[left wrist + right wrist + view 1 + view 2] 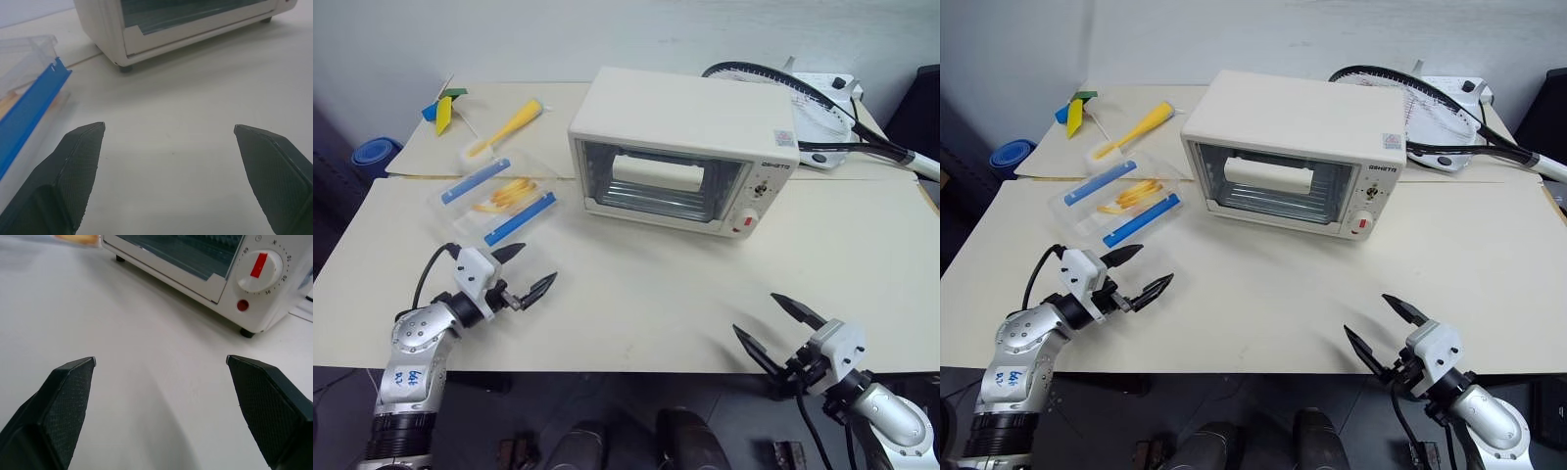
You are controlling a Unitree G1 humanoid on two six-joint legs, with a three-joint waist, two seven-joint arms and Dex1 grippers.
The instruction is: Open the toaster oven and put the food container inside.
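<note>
The cream-white toaster oven (685, 147) stands mid-table with its glass door shut and the white bar handle across the window. To its left lies the food container (497, 202), a clear shallow box with blue clip strips and yellow food strips inside. My left gripper (524, 271) hovers open just in front of the container, empty. Near the table's front edge at the right, my right gripper (771, 323) is open and empty, pointing toward the oven (205, 264). The left wrist view shows the container's blue strip (29, 110) beside one fingertip (80, 161).
A yellow-handled brush (504, 127) and small blue, yellow and green pieces (442, 110) lie at the back left. A black racket (822, 113) rests on a white object behind the oven at the right. Bare tabletop (646, 294) spreads between the grippers.
</note>
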